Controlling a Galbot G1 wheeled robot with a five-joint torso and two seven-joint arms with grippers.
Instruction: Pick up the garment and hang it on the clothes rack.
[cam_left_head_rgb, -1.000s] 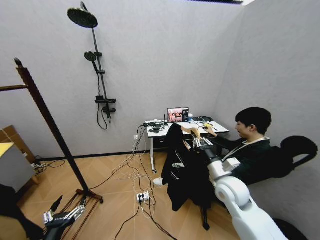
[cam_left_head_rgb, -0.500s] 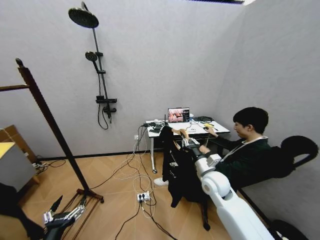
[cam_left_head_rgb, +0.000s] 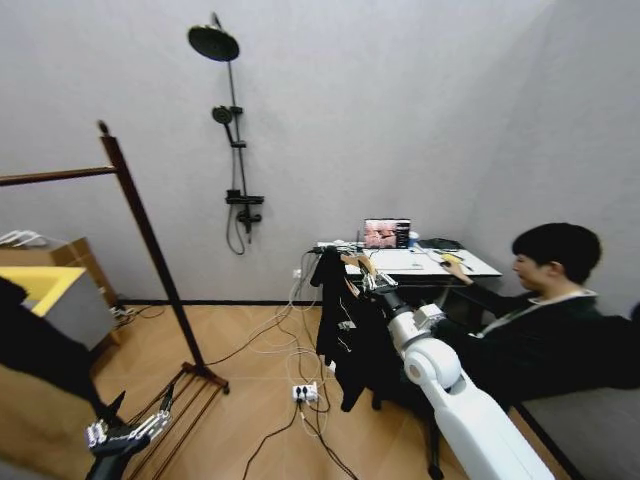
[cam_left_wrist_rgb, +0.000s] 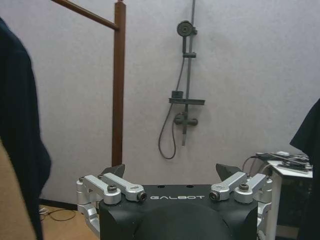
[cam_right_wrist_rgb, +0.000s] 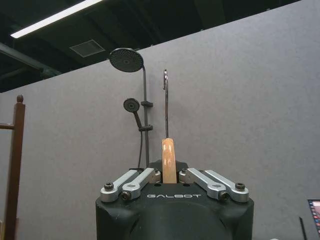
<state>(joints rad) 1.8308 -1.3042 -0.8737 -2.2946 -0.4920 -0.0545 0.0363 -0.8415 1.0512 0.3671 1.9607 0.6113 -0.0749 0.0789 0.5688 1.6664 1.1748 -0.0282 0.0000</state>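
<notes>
Where it drapes limp, garment (cam_left_head_rgb: 345, 335), wooden hanger (cam_right_wrist_rgb: 169, 160) in right gripper (cam_right_wrist_rgb: 169, 176).

Wooden floor (cam_left_head_rgb: 250, 380) bears clothes rack (cam_left_head_rgb: 150, 240), cables (cam_left_head_rgb: 290, 350).

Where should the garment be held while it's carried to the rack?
By its wooden hanger, at the neck below the hook, where the right gripper is shut on it. The hook stands upright and free above, and the garment hangs clear below.

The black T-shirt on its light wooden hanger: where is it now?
Head view: the black T-shirt hangs right of centre, held by the right gripper, before the white desk.
</notes>
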